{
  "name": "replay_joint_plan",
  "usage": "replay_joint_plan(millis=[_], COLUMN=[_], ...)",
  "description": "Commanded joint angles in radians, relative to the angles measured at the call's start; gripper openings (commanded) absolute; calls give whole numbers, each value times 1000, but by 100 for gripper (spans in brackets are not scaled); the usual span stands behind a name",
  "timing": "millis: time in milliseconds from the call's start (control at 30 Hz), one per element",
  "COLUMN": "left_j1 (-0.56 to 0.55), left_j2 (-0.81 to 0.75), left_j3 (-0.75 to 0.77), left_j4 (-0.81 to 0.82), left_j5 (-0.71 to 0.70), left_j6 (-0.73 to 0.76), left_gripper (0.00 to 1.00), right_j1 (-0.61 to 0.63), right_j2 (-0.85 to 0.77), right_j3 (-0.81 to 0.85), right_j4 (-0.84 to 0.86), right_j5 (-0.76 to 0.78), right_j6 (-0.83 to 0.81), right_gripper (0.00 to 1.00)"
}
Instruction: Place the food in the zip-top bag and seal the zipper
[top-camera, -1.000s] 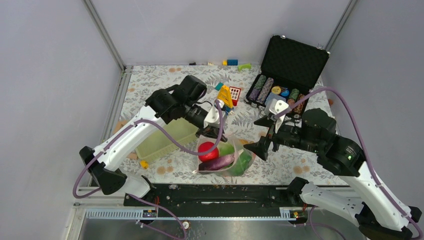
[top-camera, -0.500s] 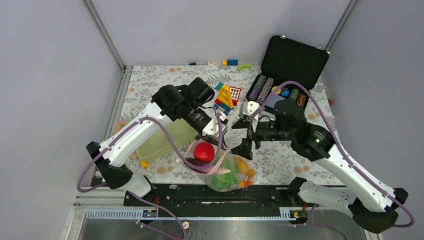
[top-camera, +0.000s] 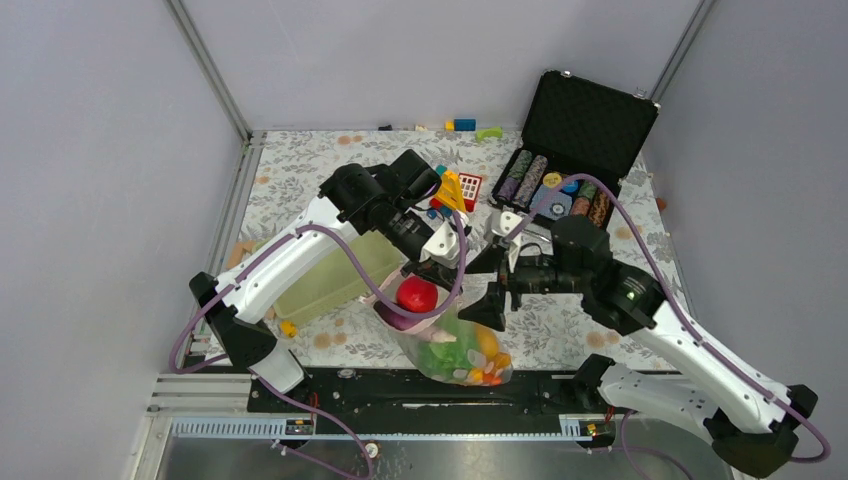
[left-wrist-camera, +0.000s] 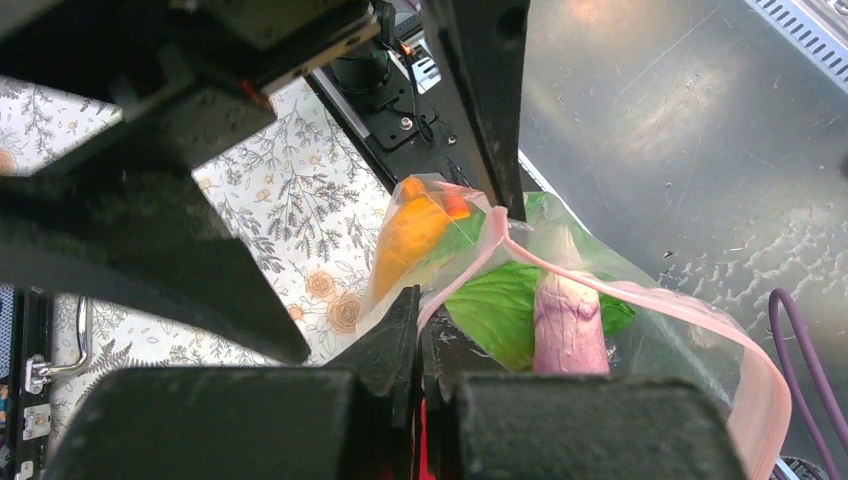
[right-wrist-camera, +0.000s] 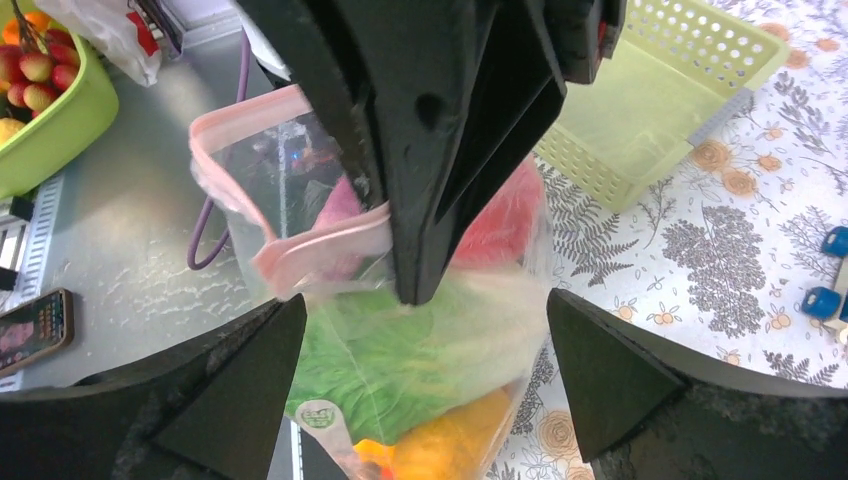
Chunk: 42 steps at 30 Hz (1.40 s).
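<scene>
The clear zip-top bag (top-camera: 455, 345) hangs from my left gripper (top-camera: 438, 272), which is shut on the pink-red zipper strip (left-wrist-camera: 650, 300) at one end of the mouth. The mouth is open. The food lies inside: a red round piece (top-camera: 417, 295) near the top, green leafy pieces (right-wrist-camera: 400, 350), a purple piece (left-wrist-camera: 565, 320) and orange and yellow pieces (top-camera: 487, 345) at the bottom. My right gripper (top-camera: 484, 290) is open and empty right beside the bag. In the right wrist view its fingers (right-wrist-camera: 230, 400) stand either side of the bag's lower body without touching it.
The pale green slatted basket (top-camera: 335, 275) lies left of the bag. An open black case with poker chip stacks (top-camera: 560, 190) stands at the back right. Coloured blocks (top-camera: 455, 190) lie behind the grippers. The bag's bottom hangs over the table's front rail (top-camera: 350, 385).
My left gripper still holds the bag off the table, and the food is still inside. My right gripper has moved left, close to the bag.
</scene>
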Motion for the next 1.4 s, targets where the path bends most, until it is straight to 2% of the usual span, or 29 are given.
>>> replay_joint_plan(millis=[0, 200, 367, 533, 733, 933, 1033, 1133, 1200, 1233, 1267, 1333, 1367], left_j1=[1, 1, 0, -2, 0, 0, 0, 0, 0, 1, 0, 0, 0], left_j2=[-24, -29, -22, -36, -46, -54, -58, -62, -70, -77, -87, -122, -142], left_j3=[11, 10, -5, -19, -29, -54, -63, -68, -74, -83, -97, -138, -161], left_j4=[71, 95, 203, 205, 204, 295, 300, 302, 318, 343, 382, 457, 493], left_j5=[30, 39, 17, 18, 17, 7, 18, 18, 11, 4, -4, -27, -45], left_j6=[-29, -54, -179, -169, -172, -257, -257, -255, -275, -300, -336, -396, -418], left_gripper=[0, 0, 0, 0, 0, 0, 0, 0, 0, 5, 15, 37, 53], right_j1=[6, 6, 5, 6, 6, 6, 5, 6, 6, 6, 6, 6, 5], right_j2=[-108, -119, -32, 13, -15, -50, -50, -52, -60, -64, -72, -86, -93], right_j3=[-35, -45, -6, -10, -57, -128, -139, -138, -144, -149, -157, -174, -182], right_j4=[27, 79, 111, 89, 89, 126, 132, 139, 143, 148, 153, 158, 159], right_j5=[61, -10, -20, 19, -31, -71, -64, -57, -55, -50, -42, -17, 0], right_j6=[65, 121, 158, 159, 161, 178, 182, 191, 194, 197, 199, 199, 198], right_gripper=[99, 99, 98, 90, 80, 77, 65, 43, 34, 31, 27, 20, 19])
